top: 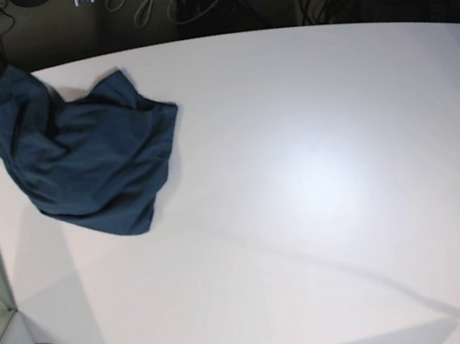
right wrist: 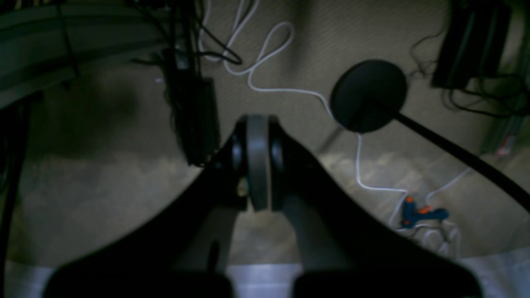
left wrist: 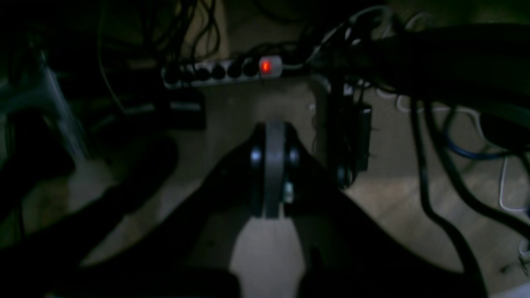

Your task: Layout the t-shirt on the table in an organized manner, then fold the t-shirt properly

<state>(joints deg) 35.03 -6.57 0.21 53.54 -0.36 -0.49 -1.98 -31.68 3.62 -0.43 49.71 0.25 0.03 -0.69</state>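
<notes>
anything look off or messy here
Yes: the t-shirt lies crumpled in a heap at the far left corner of the table in the base view, not spread flat. Neither hand is near it; both wrist views look down at the floor.

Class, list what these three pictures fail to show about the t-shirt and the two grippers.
- t-shirt: base view, crumpled in a heap; its own folds hide sleeves and neck.
- left gripper: left wrist view, dim and blurred; only its shut fingers show, over the floor.
- right gripper: right wrist view, likewise.
- table: edges cut off in base view.
</notes>
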